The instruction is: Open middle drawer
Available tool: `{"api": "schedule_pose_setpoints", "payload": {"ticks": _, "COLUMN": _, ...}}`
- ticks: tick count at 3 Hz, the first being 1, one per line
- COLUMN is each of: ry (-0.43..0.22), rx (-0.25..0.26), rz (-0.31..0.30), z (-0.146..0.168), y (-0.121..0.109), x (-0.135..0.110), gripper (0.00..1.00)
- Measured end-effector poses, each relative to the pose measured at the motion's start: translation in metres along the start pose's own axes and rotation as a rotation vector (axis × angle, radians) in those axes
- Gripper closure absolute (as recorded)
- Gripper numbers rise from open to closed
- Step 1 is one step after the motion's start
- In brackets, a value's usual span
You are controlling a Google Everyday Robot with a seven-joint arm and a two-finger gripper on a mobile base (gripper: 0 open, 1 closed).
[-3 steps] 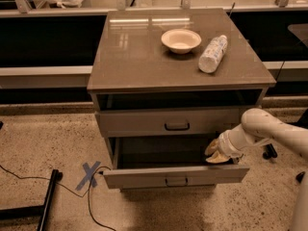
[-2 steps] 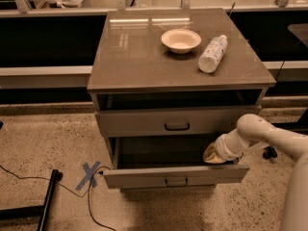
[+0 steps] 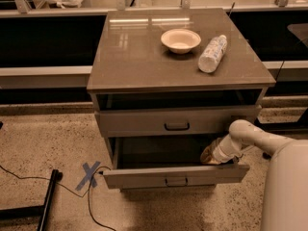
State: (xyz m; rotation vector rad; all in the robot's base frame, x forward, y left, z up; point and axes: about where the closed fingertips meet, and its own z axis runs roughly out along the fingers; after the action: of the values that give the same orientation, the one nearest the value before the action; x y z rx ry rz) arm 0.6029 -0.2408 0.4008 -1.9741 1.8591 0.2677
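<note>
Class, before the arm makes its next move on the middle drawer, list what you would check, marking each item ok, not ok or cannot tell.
1. The middle drawer is pulled out: ok.
2. The gripper is located, inside the drawer's right end, behind its front: ok.
3. The gripper is at the black handle: not ok, it is off to the right.
4. The bowl and bottle on the cabinet top are away from the arm: ok.
5. The drawer is at full travel: cannot tell.
</note>
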Motion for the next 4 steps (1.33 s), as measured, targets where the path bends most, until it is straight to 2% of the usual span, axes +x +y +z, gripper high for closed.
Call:
{"api": "schedule_pose_setpoints", "payload": {"ticks": 1, "ry": -0.020, "rx": -0.028, "rz": -0.015, "z": 0.018, "y": -0.002, "x": 0.006, "gripper": 1.00}}
{"api": "schedule_pose_setpoints", "payload": {"ticks": 2, "ry": -0.056, "rx": -0.079, "rz": -0.020, "z": 0.024, "y": 0.008, "x": 0.006, "gripper": 1.00}}
{"api": "schedule_pose_setpoints", "payload": {"ticks": 3, "ry": -0.076, "rx": -0.118, "rz": -0.030, "z": 0.017, "y": 0.022, "x": -0.003, "gripper": 1.00}}
{"api": "schedule_pose_setpoints", "payload": {"ticks": 4, "ry": -0.083, "rx": -0.126, "rz": -0.059, "z": 0.001, "y": 0.032, "x": -0.016, "gripper": 1.00}}
